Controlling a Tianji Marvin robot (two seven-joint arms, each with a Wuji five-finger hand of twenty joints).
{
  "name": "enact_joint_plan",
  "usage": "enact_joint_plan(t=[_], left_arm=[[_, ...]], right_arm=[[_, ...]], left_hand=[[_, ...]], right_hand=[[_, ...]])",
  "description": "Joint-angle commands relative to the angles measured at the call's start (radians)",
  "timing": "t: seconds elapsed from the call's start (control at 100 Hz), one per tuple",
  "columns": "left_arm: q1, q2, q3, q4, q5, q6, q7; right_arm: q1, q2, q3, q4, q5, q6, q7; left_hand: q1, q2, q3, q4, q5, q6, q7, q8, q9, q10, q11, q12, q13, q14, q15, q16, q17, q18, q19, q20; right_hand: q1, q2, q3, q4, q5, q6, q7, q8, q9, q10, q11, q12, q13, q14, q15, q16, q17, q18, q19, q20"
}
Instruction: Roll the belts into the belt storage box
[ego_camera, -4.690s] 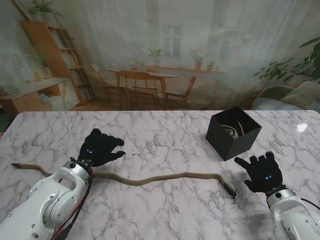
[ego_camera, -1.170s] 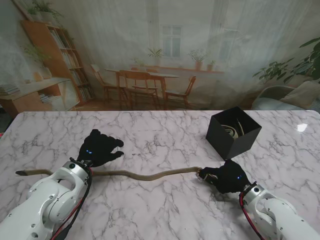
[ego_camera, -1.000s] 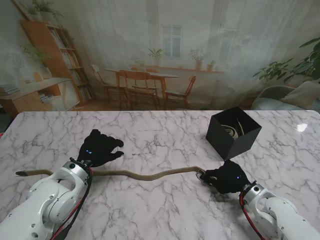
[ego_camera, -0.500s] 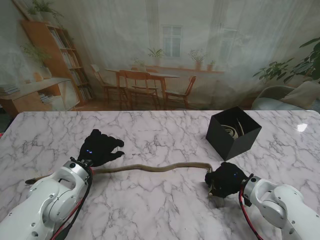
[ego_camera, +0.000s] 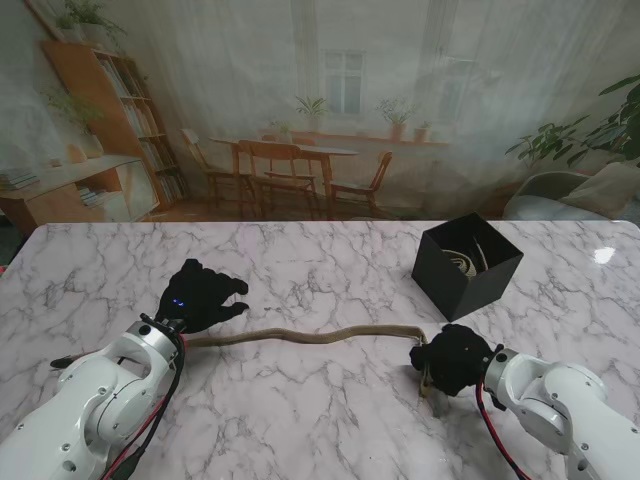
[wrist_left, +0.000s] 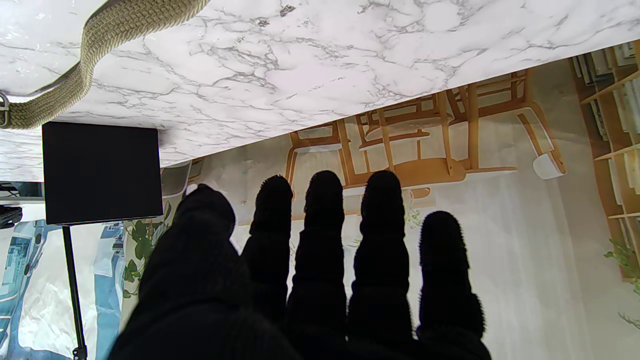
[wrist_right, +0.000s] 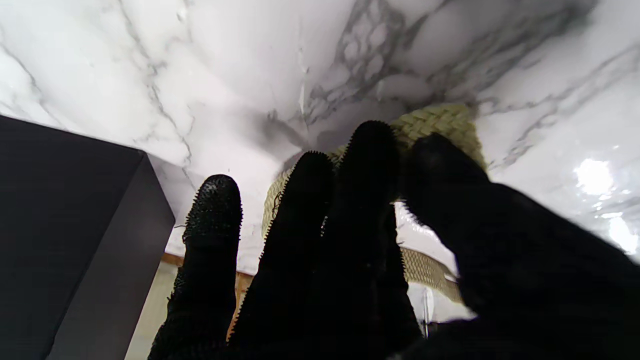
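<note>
We work over a marble table (ego_camera: 330, 420), and just beyond our right hand (ego_camera: 452, 358) stands the black belt storage box (ego_camera: 467, 265), open-topped with one coiled belt (ego_camera: 462, 262) already inside. A woven tan belt (ego_camera: 300, 336) lies across the table from our right hand to under our left arm. Our left hand (ego_camera: 200, 295) hovers with fingers spread and holds nothing, the belt just to its near side. Our right hand is clamped on the belt's buckle end, thumb pressed against fingers (wrist_right: 320, 200) around the braid. We judge the rolling step is just starting: next the right hand must turn the end over on itself, while the left stays idle.
</note>
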Motion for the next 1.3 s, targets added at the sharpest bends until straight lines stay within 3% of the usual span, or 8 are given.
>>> enact_joint_plan(t=[0.0, 0.17, 0.29, 0.37, 0.54, 0.79, 1.01, 1.29], left_arm=[[-0.001, -0.002, 0.003, 0.003, -0.004, -0.002, -0.014], [-0.001, -0.002, 0.004, 0.003, -0.004, -0.003, -0.015], [0.000, -0.002, 0.003, 0.003, -0.006, -0.003, -0.015], [0.001, -0.002, 0.002, 0.003, -0.006, -0.003, -0.014], [0.001, -0.002, 0.001, 0.004, -0.007, -0.002, -0.013], [0.000, -0.002, 0.003, 0.004, -0.007, -0.003, -0.015], [-0.001, -0.002, 0.004, 0.005, -0.008, -0.004, -0.016], [0.000, -0.002, 0.004, 0.005, -0.008, -0.005, -0.016]], right_arm=[[-0.001, 0.002, -0.007, 0.027, -0.018, 0.007, -0.044], [0.008, -0.004, -0.022, 0.062, 0.003, 0.014, -0.121], [0.011, -0.006, -0.029, 0.075, 0.011, 0.023, -0.144], [0.008, -0.007, -0.032, 0.074, 0.017, 0.031, -0.140], [0.007, -0.013, -0.032, 0.079, 0.065, 0.027, -0.123], [0.005, -0.017, -0.032, 0.084, 0.109, 0.022, -0.099], [0.004, -0.021, -0.040, 0.089, 0.144, 0.045, -0.084], [0.014, -0.023, -0.055, 0.104, 0.156, 0.059, -0.094]], left_hand=[[0.011, 0.029, -0.014, -0.020, 0.012, 0.010, -0.011, 0.010, -0.024, 0.019, -0.011, -0.009, -0.016, 0.014, -0.021, -0.010, -0.018, 0.035, -0.021, 0.004], [0.007, 0.032, -0.015, -0.021, 0.011, 0.009, -0.011, 0.010, -0.024, 0.020, -0.011, -0.009, -0.016, 0.014, -0.021, -0.009, -0.018, 0.034, -0.021, 0.004], [0.005, 0.034, -0.015, -0.021, 0.012, 0.010, -0.012, 0.009, -0.024, 0.021, -0.011, -0.009, -0.016, 0.015, -0.021, -0.009, -0.020, 0.036, -0.021, 0.004], [0.004, 0.035, -0.014, -0.021, 0.011, 0.009, -0.012, 0.009, -0.025, 0.021, -0.012, -0.010, -0.017, 0.016, -0.022, -0.010, -0.020, 0.036, -0.022, 0.004], [0.001, 0.037, -0.015, -0.021, 0.011, 0.012, -0.013, 0.009, -0.026, 0.021, -0.013, -0.010, -0.019, 0.017, -0.023, -0.010, -0.021, 0.037, -0.022, 0.004], [-0.001, 0.040, -0.015, -0.021, 0.013, 0.011, -0.014, 0.009, -0.025, 0.021, -0.013, -0.009, -0.018, 0.015, -0.022, -0.010, -0.021, 0.036, -0.022, 0.005], [-0.004, 0.042, -0.017, -0.022, 0.013, 0.011, -0.014, 0.009, -0.025, 0.022, -0.013, -0.009, -0.018, 0.015, -0.023, -0.010, -0.021, 0.035, -0.023, 0.005], [-0.007, 0.045, -0.016, -0.022, 0.013, 0.012, -0.015, 0.009, -0.026, 0.022, -0.014, -0.009, -0.019, 0.017, -0.023, -0.010, -0.024, 0.036, -0.024, 0.005]], right_hand=[[0.039, -0.001, -0.011, -0.018, 0.070, -0.095, 0.196, -0.038, 0.028, -0.025, 0.021, 0.024, 0.040, 0.000, -0.011, 0.000, 0.027, 0.006, 0.031, -0.014], [0.030, -0.002, -0.052, -0.014, 0.200, -0.279, 0.260, -0.084, 0.036, 0.058, 0.176, 0.023, 0.128, 0.068, 0.062, 0.061, 0.041, 0.056, 0.057, -0.011], [-0.005, 0.010, -0.089, -0.015, 0.289, -0.310, 0.246, -0.095, 0.002, 0.164, 0.189, 0.016, 0.156, 0.136, 0.106, 0.128, 0.003, 0.160, 0.045, -0.002], [-0.023, 0.025, -0.114, -0.015, 0.306, -0.315, 0.225, -0.086, -0.051, 0.190, 0.151, 0.026, 0.123, 0.171, 0.080, 0.160, -0.034, 0.245, 0.019, 0.017], [-0.019, 0.030, -0.155, -0.012, 0.346, -0.295, 0.214, -0.098, -0.448, 0.311, 0.003, -0.028, -0.030, 0.268, 0.007, 0.160, -0.052, 0.365, -0.028, 0.033], [-0.022, -0.001, -0.146, -0.021, 0.400, -0.253, 0.216, -0.141, -0.873, 0.466, 0.000, -0.031, -0.249, 0.332, -0.036, 0.093, -0.072, 0.380, -0.058, 0.029], [-0.028, 0.007, -0.121, -0.021, 0.401, -0.205, 0.225, -0.126, -0.965, 0.456, 0.083, -0.002, -0.307, 0.343, -0.043, 0.037, -0.112, 0.391, -0.090, -0.010], [-0.011, 0.016, -0.110, -0.012, 0.392, -0.150, 0.229, -0.117, -0.585, 0.331, 0.092, -0.012, -0.210, 0.309, -0.023, 0.033, -0.079, 0.361, -0.068, -0.024]])
